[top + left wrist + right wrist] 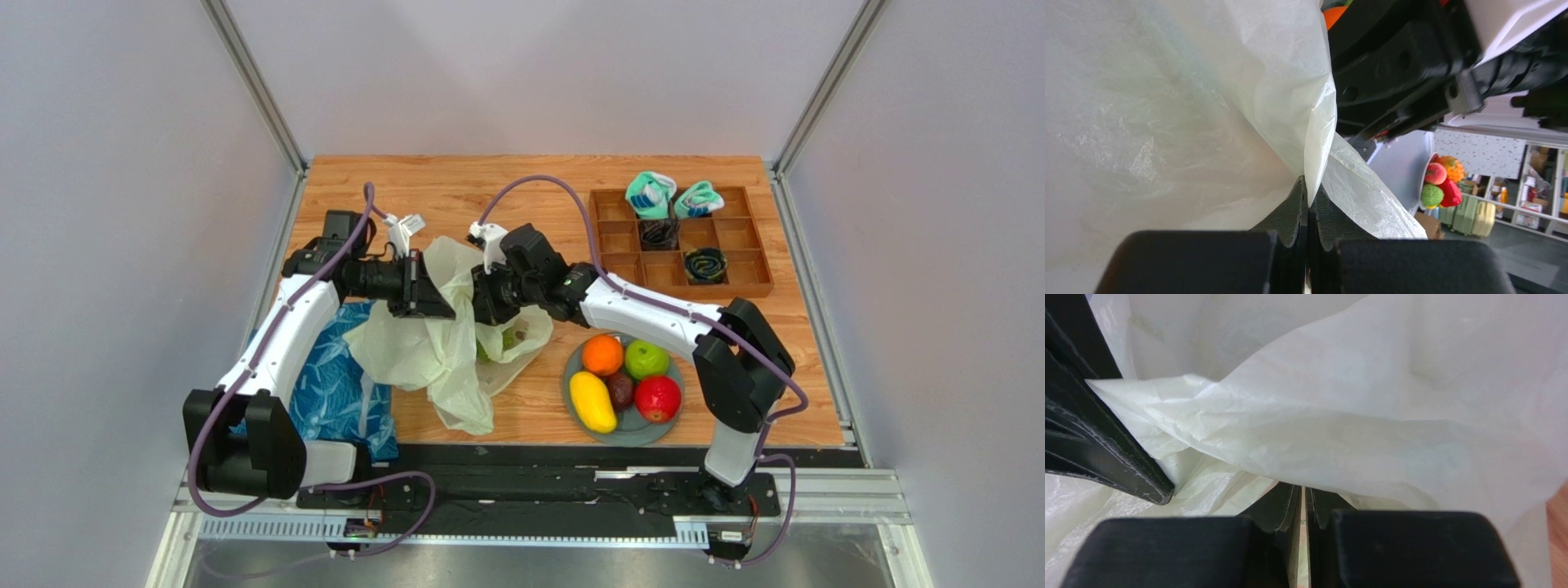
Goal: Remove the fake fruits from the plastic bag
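Observation:
The pale yellow-green plastic bag (429, 343) hangs crumpled at the table's left middle, held up by my left gripper. My left gripper (436, 298) is shut on the bag's film (1229, 122). My right gripper (481, 298) is just opening at the bag's film (1339, 435) on the other side. A green fruit (497, 343) shows through the bag under my right gripper. An orange (602, 354), a green apple (646, 359), a red apple (658, 398), a dark one (621, 390) and a yellow mango (593, 402) lie on a grey plate (572, 380).
A blue leaf-patterned bag (325, 380) lies under the left arm at the table's left edge. A brown compartment tray (736, 251) with rolled socks (651, 194) stands at the back right.

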